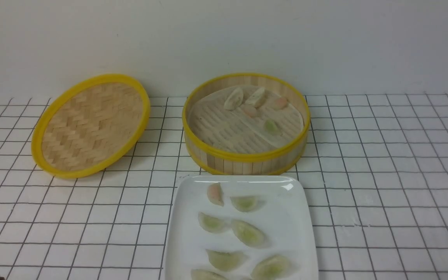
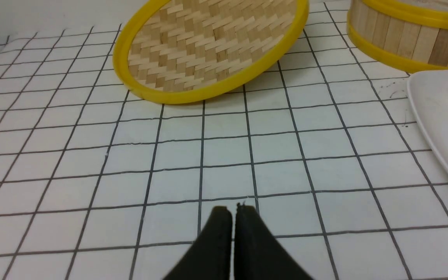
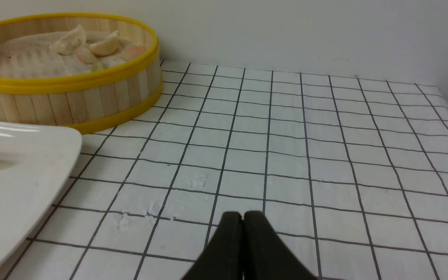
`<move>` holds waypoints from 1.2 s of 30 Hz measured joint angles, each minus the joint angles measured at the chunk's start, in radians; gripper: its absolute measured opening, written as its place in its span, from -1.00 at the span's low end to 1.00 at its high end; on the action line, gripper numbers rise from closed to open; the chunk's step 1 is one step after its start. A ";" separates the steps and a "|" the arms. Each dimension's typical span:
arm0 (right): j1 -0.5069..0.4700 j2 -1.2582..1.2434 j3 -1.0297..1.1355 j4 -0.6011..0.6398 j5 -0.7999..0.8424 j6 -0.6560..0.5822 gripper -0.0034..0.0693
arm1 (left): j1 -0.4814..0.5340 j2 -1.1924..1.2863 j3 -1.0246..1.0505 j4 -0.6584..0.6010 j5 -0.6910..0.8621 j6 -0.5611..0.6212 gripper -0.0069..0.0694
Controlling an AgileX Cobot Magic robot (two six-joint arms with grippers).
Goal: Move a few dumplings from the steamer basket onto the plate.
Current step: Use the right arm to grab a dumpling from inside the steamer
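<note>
The steamer basket (image 1: 246, 155) stands at the back centre with several dumplings (image 1: 234, 98) on its ridged liner, near its far side. It also shows in the right wrist view (image 3: 72, 103) and the left wrist view (image 2: 399, 39). The white plate (image 1: 185, 225) lies just in front of it and holds several dumplings (image 1: 247, 232), mostly pale green, one pink. My left gripper (image 2: 232, 210) is shut and empty over bare table, left of the plate (image 2: 438, 116). My right gripper (image 3: 242, 214) is shut and empty over bare table, right of the plate (image 3: 25, 182). Neither gripper shows in the front view.
The shallow woven bamboo lid (image 1: 91, 124) with a yellow rim leans tilted at the back left; it also shows in the left wrist view (image 2: 208, 46). A gridded white cloth (image 1: 383, 175) covers the table. A pale wall runs behind.
</note>
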 joint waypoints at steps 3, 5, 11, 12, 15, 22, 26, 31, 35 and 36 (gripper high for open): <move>0.000 0.000 0.006 0.175 -0.084 0.049 -0.95 | 0.000 0.000 0.000 0.000 0.000 0.000 -0.83; 0.000 0.000 0.006 0.347 -0.193 0.099 -0.95 | 0.000 0.000 0.000 0.000 0.000 0.000 -0.83; 0.000 0.000 0.006 0.827 -0.418 0.154 -0.95 | 0.000 0.000 0.000 0.000 0.000 0.000 -0.83; 0.000 0.000 0.006 0.917 -0.465 0.153 -0.95 | 0.000 0.000 0.000 0.000 0.000 0.000 -0.83; 0.000 0.000 0.006 1.075 -0.557 0.152 -0.95 | 0.000 0.000 0.000 0.000 0.000 0.000 -0.83; 0.015 0.121 -0.285 0.863 -0.259 -0.023 -0.95 | 0.000 0.000 0.000 0.000 0.000 0.000 -0.83; 0.017 0.386 -0.520 0.685 0.001 -0.078 -0.95 | 0.000 0.000 0.000 0.000 0.000 0.000 -0.83; 0.018 0.894 -0.907 0.434 0.431 -0.095 -0.94 | 0.000 0.000 0.000 0.000 0.000 0.000 -0.83; 0.044 1.261 -1.214 0.309 0.673 -0.079 -0.94 | 0.000 0.000 0.000 0.000 0.000 0.000 -0.83; 0.061 1.360 -1.305 0.268 0.726 -0.055 -0.94 | 0.000 0.000 0.000 0.000 0.000 0.000 -0.83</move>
